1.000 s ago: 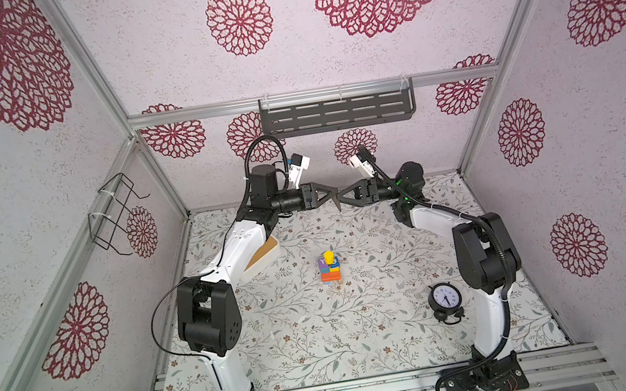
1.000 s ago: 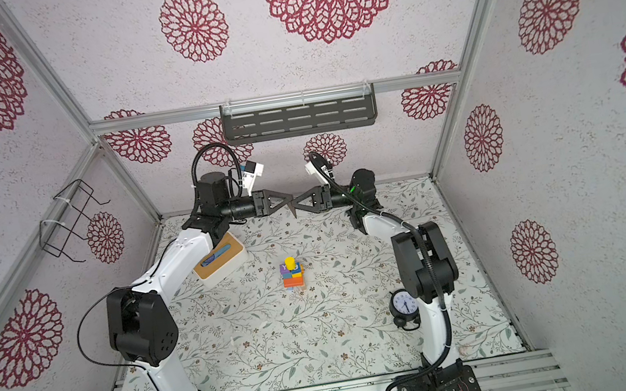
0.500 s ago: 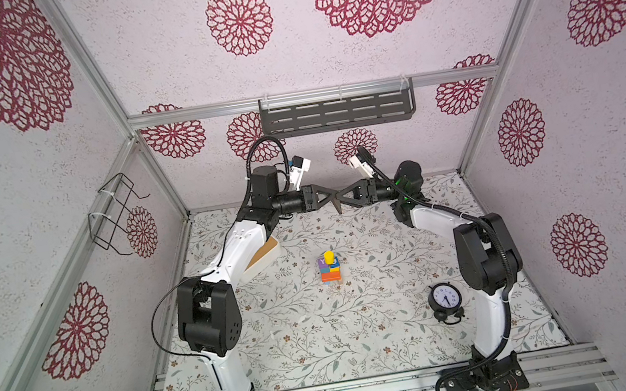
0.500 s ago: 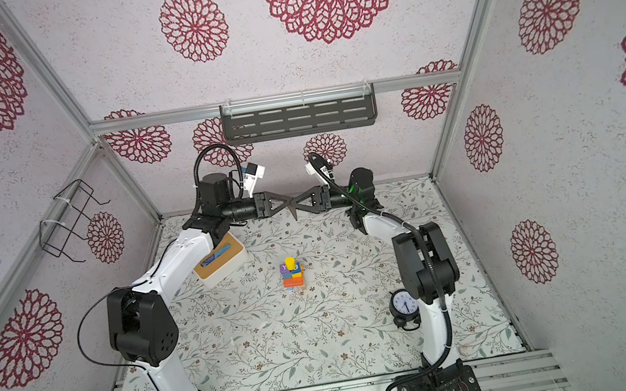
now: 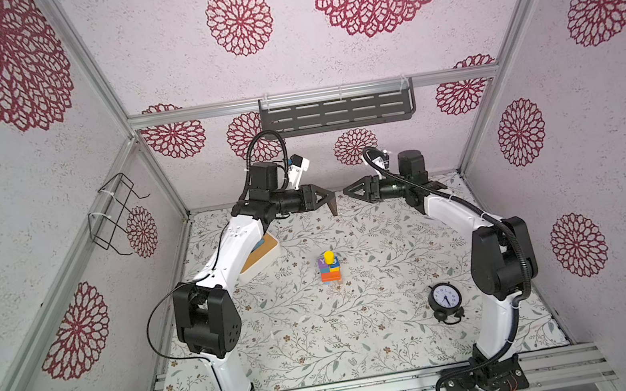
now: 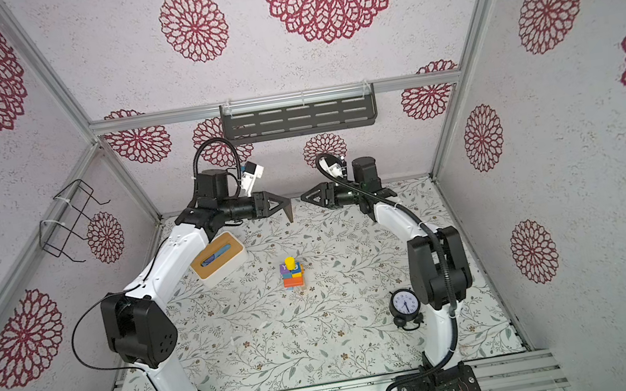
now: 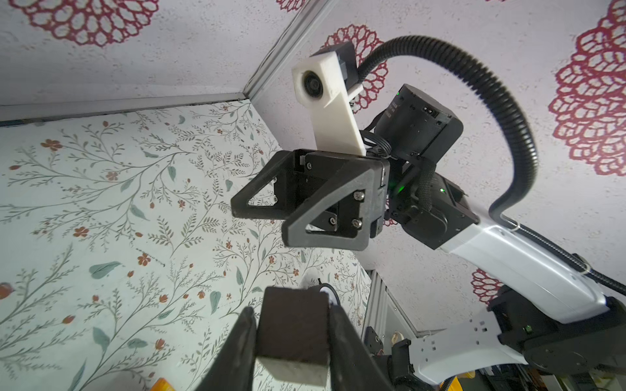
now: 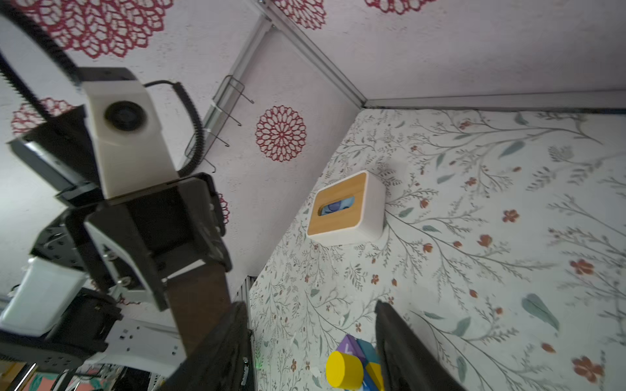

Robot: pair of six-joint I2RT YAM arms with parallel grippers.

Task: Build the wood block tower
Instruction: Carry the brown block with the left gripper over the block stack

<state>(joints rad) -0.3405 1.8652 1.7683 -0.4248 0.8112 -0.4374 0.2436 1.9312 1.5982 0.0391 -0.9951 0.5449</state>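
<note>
The white box (image 6: 220, 261) with its wooden lid sits at 10 o'clock from the tower and has not moved. The left gripper (image 5: 326, 199) hangs above the back of the counter (image 5: 325, 342), at 12 o'clock from the tower. Its jaws are clamped on the dark brown bar (image 5: 333, 207), which hangs down from them (the left wrist view shows the bar's end pinched squarely between them). A second ago the two grippers met tip to tip at that bar; now a clear gap separates them. The tower (image 5: 330, 269) stands mid-counter as before, with an orange layer low down, blue and purple cubes above it and a yellow cylinder (image 5: 329, 256) on top. The right gripper (image 5: 349, 191), at 1 o'clock from the tower, has let go and drawn back to the right. Its jaws stand apart with nothing between them. The alarm clock (image 5: 445, 297) remains at 4 o'clock from the tower.
</note>
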